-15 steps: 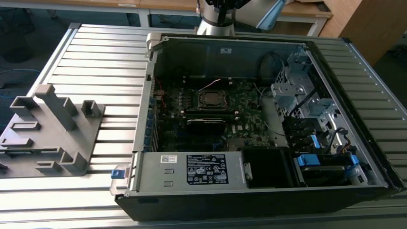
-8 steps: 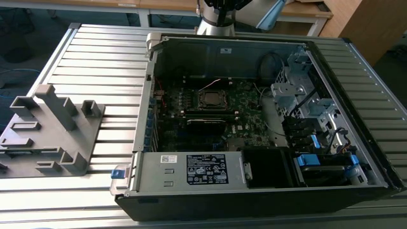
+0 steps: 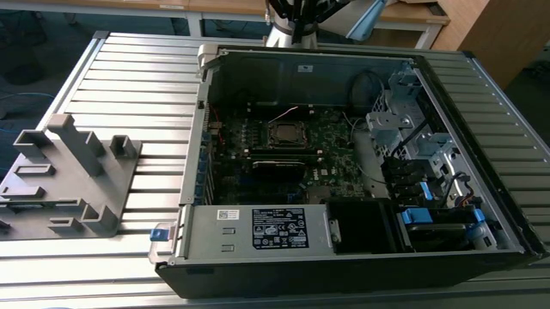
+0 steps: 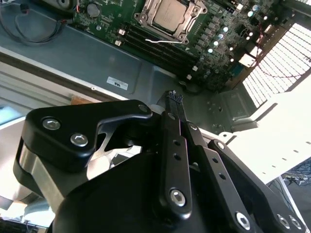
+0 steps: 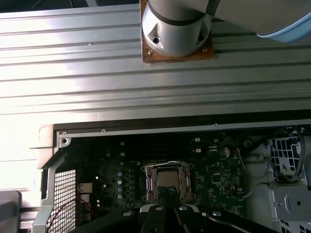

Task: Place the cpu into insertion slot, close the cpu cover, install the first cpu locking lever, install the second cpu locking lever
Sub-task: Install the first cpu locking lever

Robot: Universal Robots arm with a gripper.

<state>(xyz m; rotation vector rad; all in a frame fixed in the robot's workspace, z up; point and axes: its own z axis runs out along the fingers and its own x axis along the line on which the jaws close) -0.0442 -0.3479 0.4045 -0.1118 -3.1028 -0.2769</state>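
- Exterior view: an open computer case (image 3: 301, 71) lies on the ribbed metal bench (image 3: 138, 84). The insertion slot (image 3: 286, 133) sits on the motherboard (image 3: 335, 154) inside.
- Second wrist view: the gripper (image 4: 174, 97) has its fingers pressed together, holding nothing. The cpu (image 4: 170, 10) lies in the slot, and the cpu cover (image 4: 148, 10) lies flat around it.
- First wrist view: the gripper (image 5: 168, 193) overlaps the near edge of the cpu (image 5: 167, 177).

No print on the power-supply label (image 3: 279, 228) is legible.
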